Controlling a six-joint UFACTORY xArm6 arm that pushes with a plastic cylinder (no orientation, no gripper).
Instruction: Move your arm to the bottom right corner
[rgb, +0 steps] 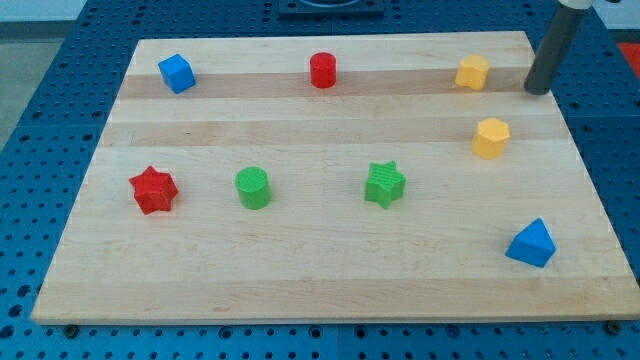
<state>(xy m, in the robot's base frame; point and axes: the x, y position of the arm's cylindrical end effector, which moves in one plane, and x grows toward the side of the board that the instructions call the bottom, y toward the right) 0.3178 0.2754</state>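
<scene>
My tip (539, 91) is at the view's top right, at the right edge of the wooden board (320, 270). It stands right of a yellow block (472, 72) and up and right of a second yellow block, hexagonal (491, 137). A blue triangular block (531, 244) lies near the bottom right corner, well below my tip. No block touches my tip.
A blue cube (176, 73) sits at the top left, a red cylinder (322, 70) at top centre. A red star (153, 190), a green cylinder (253, 187) and a green star (384, 184) lie across the middle. A blue perforated table surrounds the board.
</scene>
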